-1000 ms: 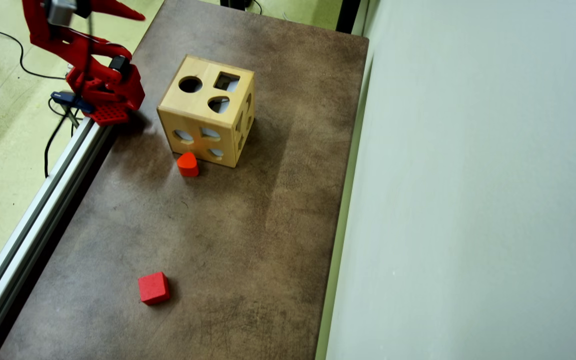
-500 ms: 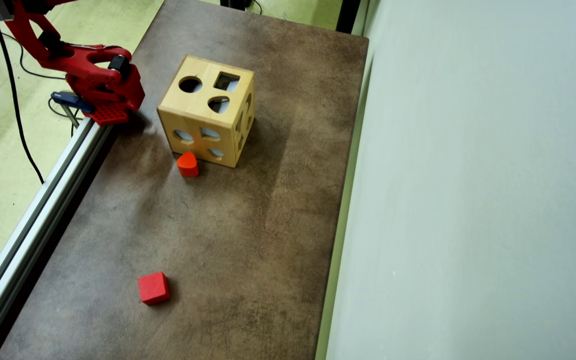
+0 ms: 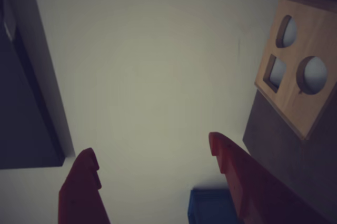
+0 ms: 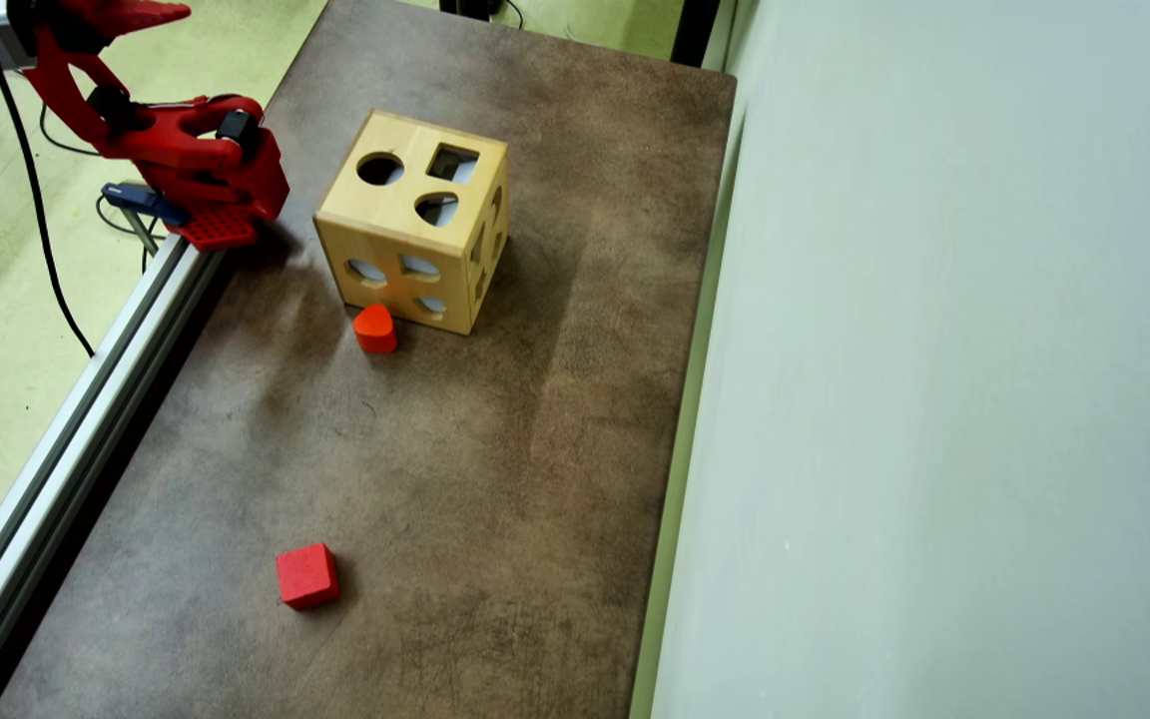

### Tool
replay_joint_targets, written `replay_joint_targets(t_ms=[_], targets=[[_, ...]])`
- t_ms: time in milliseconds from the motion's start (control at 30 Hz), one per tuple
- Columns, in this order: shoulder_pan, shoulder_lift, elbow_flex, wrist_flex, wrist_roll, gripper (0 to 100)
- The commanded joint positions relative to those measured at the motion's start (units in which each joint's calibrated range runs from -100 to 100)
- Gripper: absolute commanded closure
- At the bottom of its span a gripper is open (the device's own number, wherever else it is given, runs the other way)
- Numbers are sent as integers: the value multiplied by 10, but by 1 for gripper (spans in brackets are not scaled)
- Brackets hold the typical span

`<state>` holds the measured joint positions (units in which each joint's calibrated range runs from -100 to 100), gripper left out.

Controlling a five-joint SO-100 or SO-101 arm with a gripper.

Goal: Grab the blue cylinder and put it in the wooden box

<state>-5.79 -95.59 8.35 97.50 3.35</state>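
The wooden box [image 4: 405, 215] stands on the brown table with round, square and rounded-triangle holes in its top; it sits at the right edge [image 3: 300, 71] in the wrist view. The blue cylinder is not visible on the table in the overhead view. A dark blue piece [image 3: 208, 208] lies at the bottom edge of the wrist view beside the right finger [image 3: 231, 171]; I cannot tell what it is. My red gripper [image 3: 152, 155] is part open, with its fingers apart and only pale wall and the dark blue piece between them. In the overhead view it [image 4: 171, 12] is raised at the top left corner, away from the box.
An orange-red rounded block [image 4: 374, 328] rests against the box's near face. A red cube [image 4: 306, 575] lies near the front of the table. The arm's base [image 4: 221, 195] is clamped to an aluminium rail [image 4: 66, 439] along the left edge. A pale wall [image 4: 934, 399] borders the right.
The arm has folded back towards the upper left corner of the overhead view. The gripper was mostly out of the frame half a second ago and more of it now shows. Box and blocks have not moved.
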Motion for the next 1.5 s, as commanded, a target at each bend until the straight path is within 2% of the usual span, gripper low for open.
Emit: replay_joint_targets(t_ms=[0, 167, 400, 567, 1467], targets=[[3, 2, 40, 7, -13, 67], [3, 2, 80, 7, -14, 70], [3, 2, 111, 7, -15, 89], [2, 2, 111, 7, -15, 98], [1, 2, 117, 3, -13, 99]])
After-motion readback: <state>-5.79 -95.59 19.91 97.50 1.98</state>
